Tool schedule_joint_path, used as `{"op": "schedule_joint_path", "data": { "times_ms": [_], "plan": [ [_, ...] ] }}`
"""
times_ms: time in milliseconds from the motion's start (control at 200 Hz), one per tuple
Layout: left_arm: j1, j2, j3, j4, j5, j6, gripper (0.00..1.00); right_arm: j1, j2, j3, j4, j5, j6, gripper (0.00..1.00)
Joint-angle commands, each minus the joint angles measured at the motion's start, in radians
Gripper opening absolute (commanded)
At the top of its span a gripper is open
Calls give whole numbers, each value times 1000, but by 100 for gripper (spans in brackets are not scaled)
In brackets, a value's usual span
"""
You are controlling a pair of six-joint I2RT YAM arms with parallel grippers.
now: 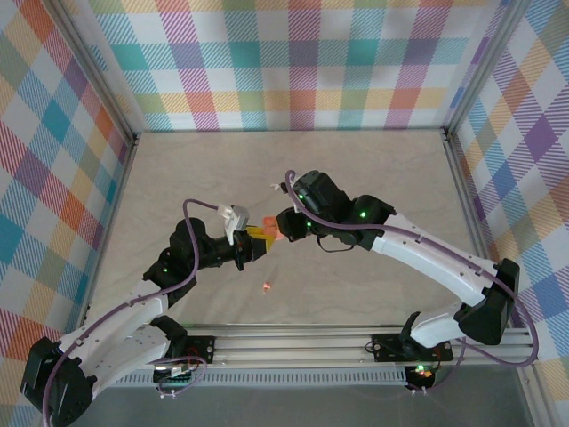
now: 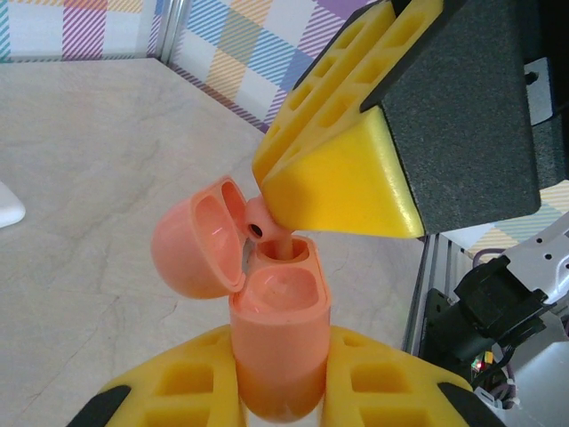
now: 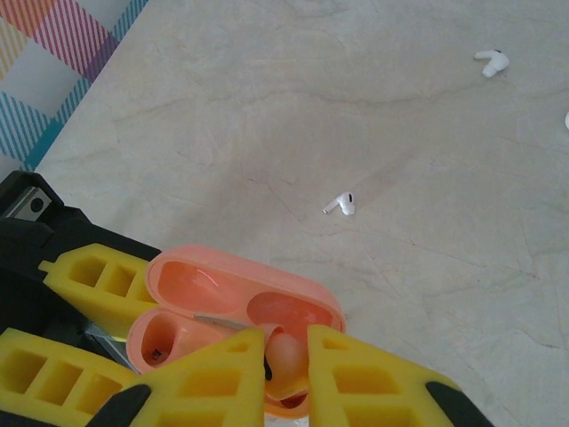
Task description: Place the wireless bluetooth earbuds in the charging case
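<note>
Seating: my right gripper (image 3: 284, 336) pinches coral earbud (image 2: 269, 231) in charging case (image 2: 280, 338).
Support: left gripper (image 2: 280, 391) clamps charging case.
Remaining: white earbuds (image 3: 340, 205) beyond charging case.

We see the open coral case (image 1: 269, 224) from far overhead, while our two wrist cameras face it close up from opposite sides, sharing it.

We see both arms bent inward, meeting above the middle of the worktop (image 1: 373, 169), left claw (image 1: 256, 238) clamped from both sides on a coral case (image 2: 283, 342), right claw (image 3: 286, 358) tipped down onto it, fingers flanking a coral earbud (image 2: 269, 233), grip we cannot judge
</note>
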Motion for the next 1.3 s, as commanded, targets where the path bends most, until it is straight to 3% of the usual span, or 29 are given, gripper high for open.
{"op": "schedule_joint_path", "data": {
  "times_ms": [0, 470, 660, 825, 910, 1080, 1295],
  "plan": [
    [-4, -18, 27, 165, -47, 27, 0, 7, -27, 4, -74, -61, 37, 20],
    [-12, -45, -4, 184, -34, 43, 0, 4, -16, 119, -108, -69, 14, 40],
    [-13, -39, -20, 227, -28, 66, 0, -13, -65, 143, -73, -163, 11, 55],
    [-15, -46, -29, 251, -24, 92, 0, -53, -103, 140, -45, -260, 20, 58],
    [-16, -54, -35, 251, -20, 101, 0, -76, -129, 134, -38, -271, 23, 53],
    [-19, -76, -53, 257, -22, 120, 0, -120, -151, 104, -45, -268, 14, 32],
    [-22, -90, -64, 245, -21, 160, 0, -120, -96, 91, -26, -380, -9, 16]
  ]
}}
